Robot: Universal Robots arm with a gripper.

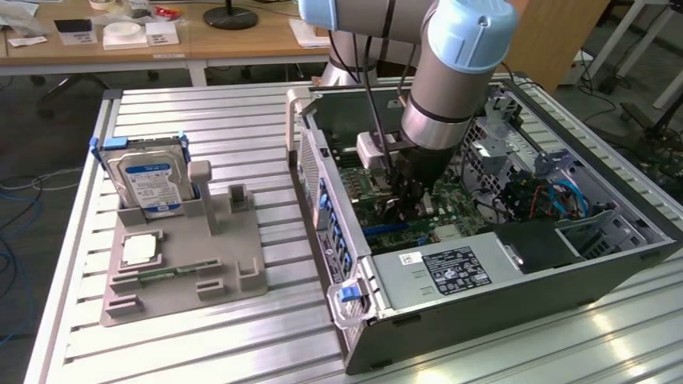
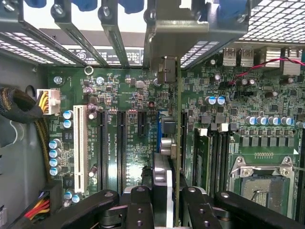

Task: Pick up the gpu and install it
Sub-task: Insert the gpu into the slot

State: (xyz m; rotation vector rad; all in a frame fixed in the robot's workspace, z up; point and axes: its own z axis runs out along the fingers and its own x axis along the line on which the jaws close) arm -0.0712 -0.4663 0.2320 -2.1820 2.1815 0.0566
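Green-edged gpu | edge-on, clamped between fingers | open slots alongside

**Silver Tubes, Pale Blue Caps, Black Gripper**

The arm is built of round silver-grey tubes, with glossy light-blue caps over its joints and a dark ring where one segment meets the next. A thin black cable runs along it to a small pale grey box at the wrist. The gripper is matt black, made of chunky linked bars with rounded ends, each pinned by dark round pivot screws.
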